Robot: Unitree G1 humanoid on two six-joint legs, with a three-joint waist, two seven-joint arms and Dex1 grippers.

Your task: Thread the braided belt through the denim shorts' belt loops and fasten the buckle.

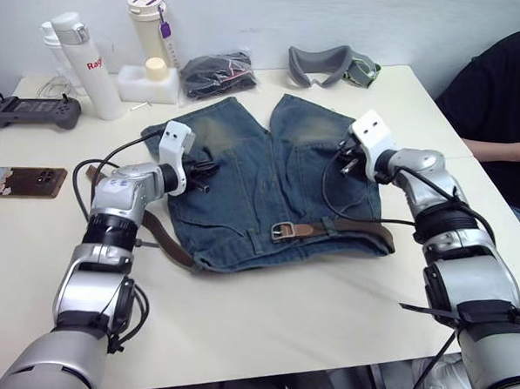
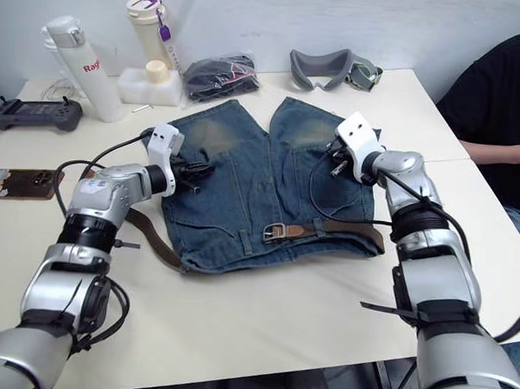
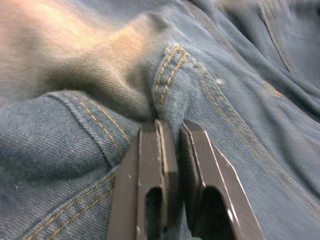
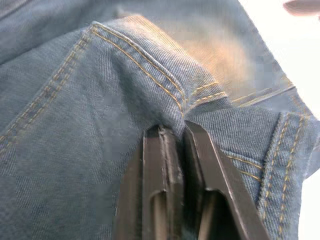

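I am pinching a fold of the denim shorts [image 1: 260, 190] in my left claw [image 1: 202, 172], at nine o'clock on the cloth. At six o'clock the braided belt [image 1: 345, 227] is lying along the waistband, its buckle [image 1: 282, 231] closed. My right claw [image 4: 172, 132], at three o'clock, is gripping denim too. Uneven pulling risks bunching the waistband and straining the buckle.

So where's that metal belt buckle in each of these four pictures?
Left eye view: the buckle lies on the denim shorts at the waistband, low centre.
Right eye view: the same spot, buckle low centre.
Left wrist view: not in it.
Right wrist view: not in it.
Shared landmark: the shorts' orange-stitched seams, which each gripper pinches.
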